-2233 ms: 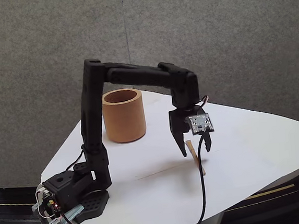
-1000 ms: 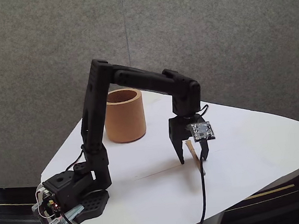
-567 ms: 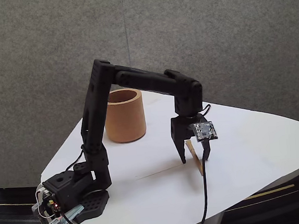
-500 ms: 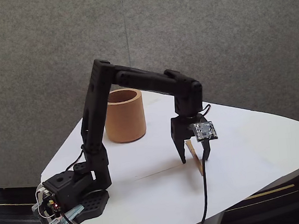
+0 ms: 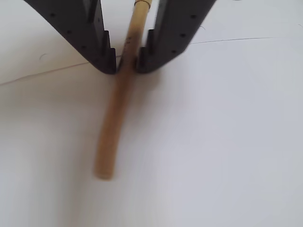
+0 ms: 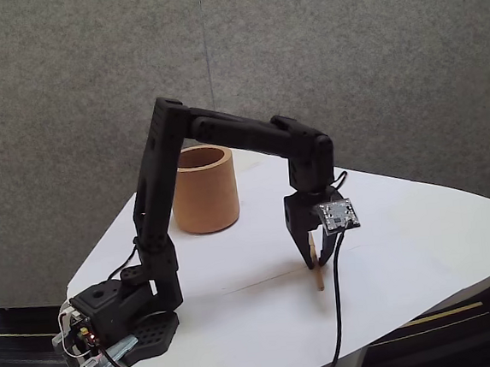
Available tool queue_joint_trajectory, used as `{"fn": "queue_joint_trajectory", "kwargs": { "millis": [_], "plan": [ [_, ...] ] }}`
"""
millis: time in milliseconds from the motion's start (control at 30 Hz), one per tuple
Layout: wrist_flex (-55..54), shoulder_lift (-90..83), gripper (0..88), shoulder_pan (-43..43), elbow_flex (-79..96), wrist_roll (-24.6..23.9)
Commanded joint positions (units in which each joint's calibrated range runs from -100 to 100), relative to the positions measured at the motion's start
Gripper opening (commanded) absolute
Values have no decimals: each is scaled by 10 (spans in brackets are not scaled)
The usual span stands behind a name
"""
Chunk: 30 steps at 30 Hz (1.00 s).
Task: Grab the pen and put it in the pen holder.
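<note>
Clamping the pen [image 5: 113,118] between both black fingers [image 5: 90,38] of the gripper [image 5: 126,64], tips pinched against the tan shaft on either side, no gap visible in the wrist view. Pen ran from the top edge of that view, through the jaws, down to a blunt, blurred end over the white table [image 5: 227,142]. Whether that lower end touched the surface or hung just above: could not tell from the wrist view. Faint dark line crossed the table behind the fingertips.

Seen from the fixed view: gripper [image 6: 315,263] pointed straight down near the middle of the table [image 6: 421,237], fingers closed up narrow, pen [image 6: 318,267] standing close to upright between them, its lower tip at or just above the tabletop. Small green circuit board [image 6: 338,215] sat on the gripper's side, black cable [image 6: 335,313] dropping from it past the table edge. Pen holder [image 6: 203,190] stood upright toward the back left of the table, behind the arm's upright link, well apart from the gripper. Arm base [image 6: 119,319] clamped at the front left corner. Grey panel wall [image 6: 346,63] behind.
</note>
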Motion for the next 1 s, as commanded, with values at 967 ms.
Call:
{"fn": "queue_joint_trajectory", "kwargs": {
  "millis": [967],
  "plan": [
    [111, -10, 7, -25, -90, 10]
  ]
}}
